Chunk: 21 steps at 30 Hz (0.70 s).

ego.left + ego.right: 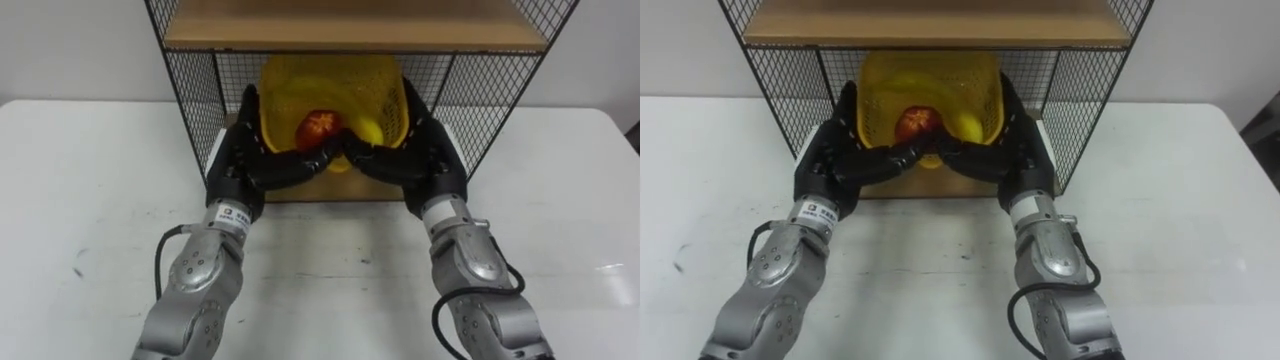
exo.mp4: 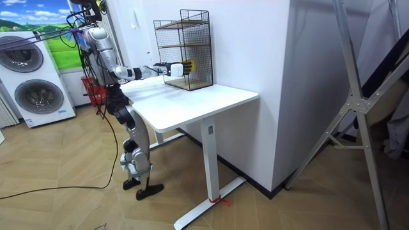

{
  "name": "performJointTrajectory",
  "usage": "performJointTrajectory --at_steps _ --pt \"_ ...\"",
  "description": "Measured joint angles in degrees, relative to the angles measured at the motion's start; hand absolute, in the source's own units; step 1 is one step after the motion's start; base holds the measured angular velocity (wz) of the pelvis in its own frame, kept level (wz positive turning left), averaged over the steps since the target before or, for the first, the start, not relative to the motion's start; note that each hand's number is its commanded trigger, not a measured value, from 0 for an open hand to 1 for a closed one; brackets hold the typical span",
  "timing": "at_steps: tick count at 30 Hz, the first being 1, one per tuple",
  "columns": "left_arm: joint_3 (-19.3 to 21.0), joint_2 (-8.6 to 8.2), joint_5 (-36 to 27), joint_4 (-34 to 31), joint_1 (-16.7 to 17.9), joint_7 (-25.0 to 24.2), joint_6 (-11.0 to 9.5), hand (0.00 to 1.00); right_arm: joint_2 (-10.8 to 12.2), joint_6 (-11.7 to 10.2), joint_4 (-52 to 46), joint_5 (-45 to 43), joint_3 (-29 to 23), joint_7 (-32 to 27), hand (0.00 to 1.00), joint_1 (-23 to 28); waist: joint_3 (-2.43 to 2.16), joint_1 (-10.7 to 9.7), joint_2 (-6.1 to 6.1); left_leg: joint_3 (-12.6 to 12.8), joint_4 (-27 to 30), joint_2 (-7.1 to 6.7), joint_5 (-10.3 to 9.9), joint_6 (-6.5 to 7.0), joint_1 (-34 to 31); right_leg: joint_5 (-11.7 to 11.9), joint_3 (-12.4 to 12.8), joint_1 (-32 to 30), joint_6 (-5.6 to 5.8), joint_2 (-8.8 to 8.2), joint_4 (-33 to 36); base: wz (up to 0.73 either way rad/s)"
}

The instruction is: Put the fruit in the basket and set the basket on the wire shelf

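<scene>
Robot standing at the white table point(image 1: 90, 200), both arms stretched forward. Left hand point(image 1: 250, 165) and right hand point(image 1: 425, 160) cup the yellow basket point(image 1: 330, 80) from either side, fingers stretched up its walls and thumbs nearly meeting below its front rim. The basket, holding a red fruit point(image 1: 318, 127) beside a yellow fruit point(image 1: 370, 130), sits inside the lowest bay of the wire shelf point(image 1: 200, 100), under a wooden board point(image 1: 350, 25); whether it rests on the shelf floor cannot be told.
</scene>
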Motion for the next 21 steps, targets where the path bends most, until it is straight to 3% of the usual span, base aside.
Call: performJointTrajectory --at_steps 6,14,21 --pt "0.62 -0.20 -0.23 0.64 -0.29 0.06 1.39 0.00 0.02 0.84 1.09 -0.71 -0.01 -0.02 0.00 -0.42 0.01 -0.30 0.01 0.08 -0.16 0.14 0.12 -0.11 0.69 0.05 -0.04 0.75 -0.06 0.02 -0.18 0.02" --pt "0.52 -0.20 -0.21 3.23 -0.29 1.74 2.59 0.00 -0.28 3.72 1.47 -1.33 0.07 -0.04 0.00 -0.40 0.03 -0.39 -0.02 0.31 -0.95 0.22 0.36 -0.29 0.99 0.10 -0.11 0.64 -0.15 0.07 -0.08 0.00" --pt "0.44 0.06 1.78 6.44 -0.37 2.15 3.68 0.00 -0.42 3.74 4.74 -1.29 0.12 0.06 0.00 -0.68 0.05 -0.39 -0.06 0.11 -0.98 0.26 0.38 -0.32 1.57 0.12 -0.34 1.43 -0.19 0.08 -0.36 0.01"
